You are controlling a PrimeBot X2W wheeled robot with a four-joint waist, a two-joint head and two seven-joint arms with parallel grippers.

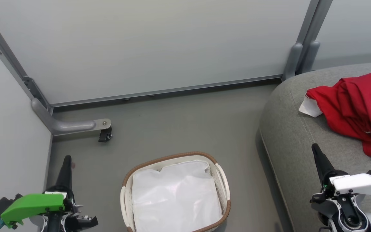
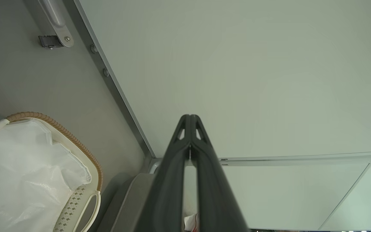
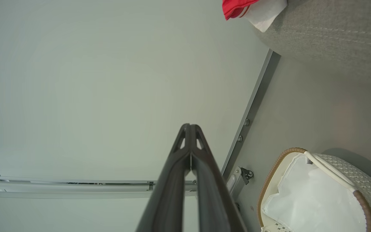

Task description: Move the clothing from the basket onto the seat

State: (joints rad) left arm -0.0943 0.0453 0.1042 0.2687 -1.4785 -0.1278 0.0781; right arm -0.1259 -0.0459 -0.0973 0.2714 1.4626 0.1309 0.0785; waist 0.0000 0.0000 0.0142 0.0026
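floor [image 1: 172, 122]: basket [image 1: 172, 156] standing | seat [image 1: 288, 135]: red clothing [image 1: 356, 106] heaped

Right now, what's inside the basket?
A crumpled white lining covers the inside of the basket; no red shows there. Anything beneath the lining is hidden. The clothing lies on the seat.

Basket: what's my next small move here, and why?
Probably just retract both arms and stop. The basket shows only its white lining, with no red in it; the clothing lies heaped on the seat. The left gripper and right gripper are both shut and empty, so nothing seems left to carry.
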